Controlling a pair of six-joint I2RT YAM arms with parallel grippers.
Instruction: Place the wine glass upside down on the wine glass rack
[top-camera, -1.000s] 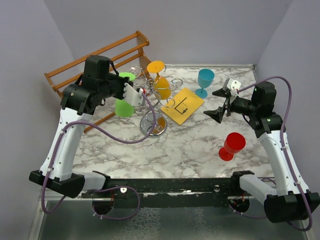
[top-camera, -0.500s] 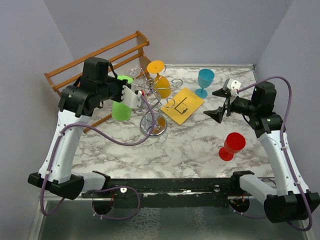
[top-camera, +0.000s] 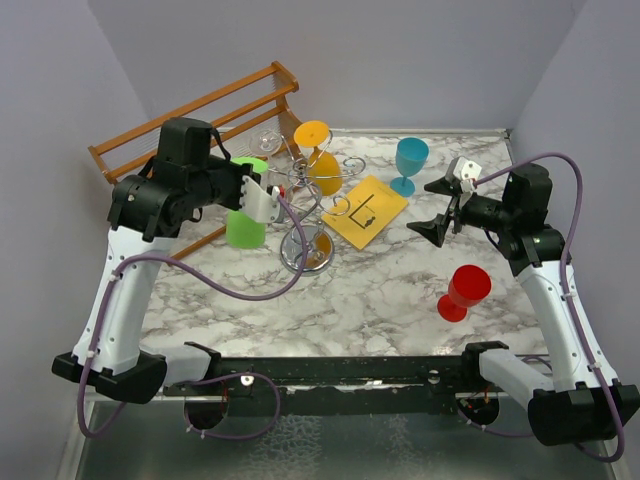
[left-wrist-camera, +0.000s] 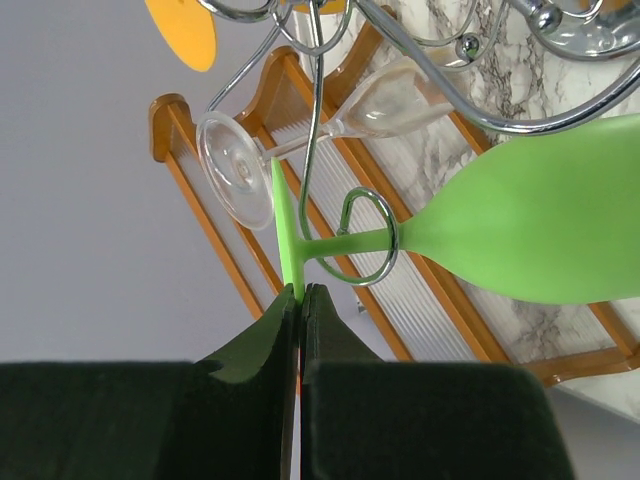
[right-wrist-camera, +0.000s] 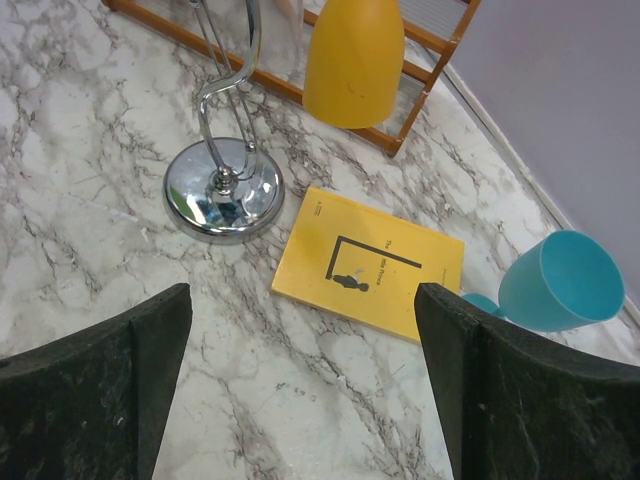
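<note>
Left gripper (left-wrist-camera: 300, 295) pinches the wine glass (left-wrist-camera: 540, 230) foot; stem sits inside a wine glass rack (left-wrist-camera: 316, 120) loop. Proper seating calls for gentle lowering before release. Right gripper (right-wrist-camera: 300, 320) fingers spread.

White links (top-camera: 118, 295), black joints (top-camera: 165, 195), purple cables (top-camera: 245, 297), seemingly dark-green tool pads (left-wrist-camera: 150, 420).

Left arm (top-camera: 128, 275) arches toward the far-left corner, left gripper (left-wrist-camera: 301, 293) pinched on the green wine glass (top-camera: 245, 226); right arm (top-camera: 556, 292) hangs near the right edge, right gripper (top-camera: 438, 207) spread wide.

Left gripper (left-wrist-camera: 300, 293) shifted green wine glass (left-wrist-camera: 530, 230) slightly toward near edge.
</note>
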